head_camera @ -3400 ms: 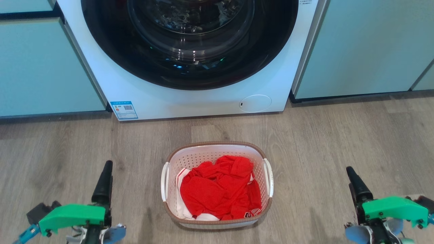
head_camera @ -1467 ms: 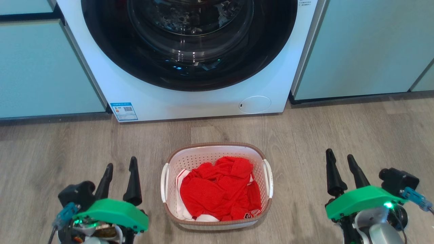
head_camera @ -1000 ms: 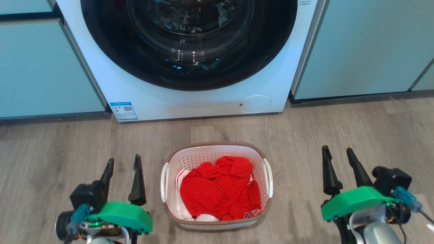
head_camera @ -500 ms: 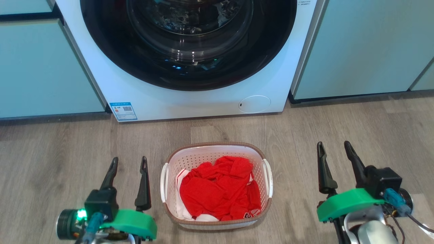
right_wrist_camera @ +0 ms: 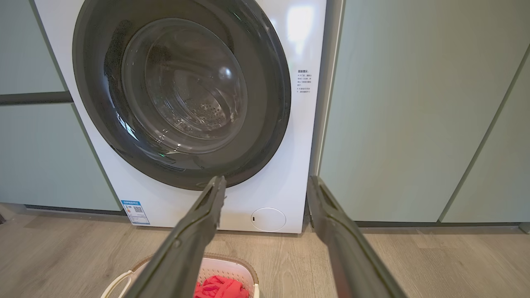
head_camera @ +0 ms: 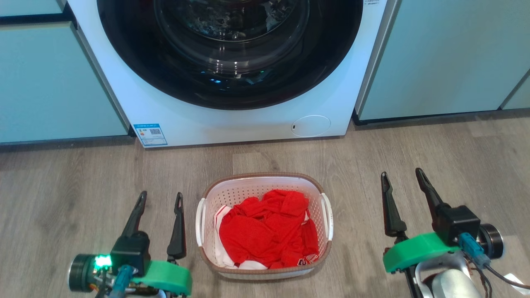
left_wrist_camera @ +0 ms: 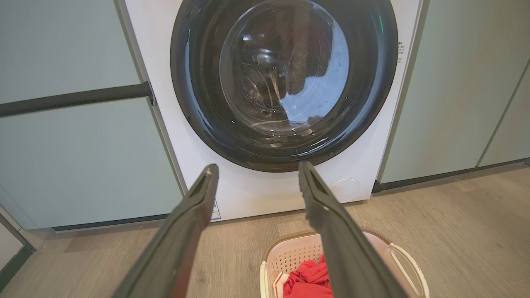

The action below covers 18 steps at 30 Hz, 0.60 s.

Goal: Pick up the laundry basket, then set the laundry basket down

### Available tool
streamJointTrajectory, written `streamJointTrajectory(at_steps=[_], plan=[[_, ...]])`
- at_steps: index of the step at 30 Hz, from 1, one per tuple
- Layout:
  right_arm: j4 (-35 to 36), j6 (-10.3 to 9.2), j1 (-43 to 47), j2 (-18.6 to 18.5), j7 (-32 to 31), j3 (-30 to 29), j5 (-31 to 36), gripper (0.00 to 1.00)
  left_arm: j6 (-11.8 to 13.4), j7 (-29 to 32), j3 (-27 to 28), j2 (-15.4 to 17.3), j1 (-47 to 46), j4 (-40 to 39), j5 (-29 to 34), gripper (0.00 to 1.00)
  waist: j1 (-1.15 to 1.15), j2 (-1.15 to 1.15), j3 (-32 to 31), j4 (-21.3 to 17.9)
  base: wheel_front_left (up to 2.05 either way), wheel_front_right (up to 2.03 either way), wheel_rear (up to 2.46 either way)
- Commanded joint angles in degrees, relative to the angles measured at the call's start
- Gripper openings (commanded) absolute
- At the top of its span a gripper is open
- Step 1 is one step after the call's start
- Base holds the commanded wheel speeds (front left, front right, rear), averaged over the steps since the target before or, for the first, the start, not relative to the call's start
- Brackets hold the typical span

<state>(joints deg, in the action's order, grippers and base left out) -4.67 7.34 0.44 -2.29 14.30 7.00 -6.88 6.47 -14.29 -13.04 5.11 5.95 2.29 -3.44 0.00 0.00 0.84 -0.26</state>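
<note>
Left end effector [head_camera: 161, 193], lower left of the head view: released, its two dark fingers spread and pointing up the frame. Over the last few seconds it has turned from an edge-on pose to show both fingers and has crept up and inward, so its inner finger now appears just beside the white left handle [head_camera: 200, 221], but high above it. Laundry basket [head_camera: 232, 179], lower centre: standing on the wood floor [head_camera: 62, 186] in front of the washing machine [head_camera: 248, 120], unmoved across the interval, brown rim level, a crumpled red garment [head_camera: 267, 231] inside. Nothing grips it. Right end effector [head_camera: 401, 172], lower right: likewise released with the fingers parted. It has risen steadily up the frame while turning, yet stays well apart from the right handle [head_camera: 329, 217], with bare floor between. Both wrist views look past the open fingers at the machine door, with the basket low at their bottom edges. Assessment: the pick-up has not begun and this is the approach. The left side is still high above its handle, while the right side has to close a wider gap inward before both can take hold and lift evenly. An uneven grasp would likely tip the load.
</note>
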Motion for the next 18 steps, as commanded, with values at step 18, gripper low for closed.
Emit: streamJointTrajectory(at_steps=[18], plan=[[1.7,0.14,-1.4,-0.6,0.7,1.0,0.3,1.00,-1.3,-0.7,3.5,-1.2,-1.7,-1.8,1.7,1.00,0.00,0.00,0.5,0.0,0.00,0.00,0.00]])
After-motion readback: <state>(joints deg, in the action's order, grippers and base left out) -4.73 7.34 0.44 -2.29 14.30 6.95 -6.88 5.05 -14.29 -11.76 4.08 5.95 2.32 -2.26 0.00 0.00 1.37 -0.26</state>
